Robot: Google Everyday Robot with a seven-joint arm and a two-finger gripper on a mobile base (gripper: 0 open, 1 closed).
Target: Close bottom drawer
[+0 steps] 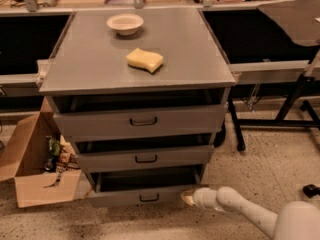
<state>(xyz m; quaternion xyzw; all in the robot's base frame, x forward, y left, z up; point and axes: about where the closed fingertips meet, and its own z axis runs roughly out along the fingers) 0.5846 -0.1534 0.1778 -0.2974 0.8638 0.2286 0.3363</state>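
Observation:
The bottom drawer (142,196) is the lowest and narrowest of three grey fronts in the grey cabinet (135,59). It stands pulled out, with a dark gap above its front and a small black bar handle (149,198). My gripper (187,198) is at the end of the white arm (240,209) that comes in from the lower right. Its tip is against the right end of the bottom drawer's front panel.
The middle drawer (145,159) and top drawer (142,121) are also pulled out a little. A white bowl (125,23) and a yellow sponge (145,60) sit on the cabinet top. An open cardboard box (35,169) stands at the left. Black desk legs (280,114) stand at the right.

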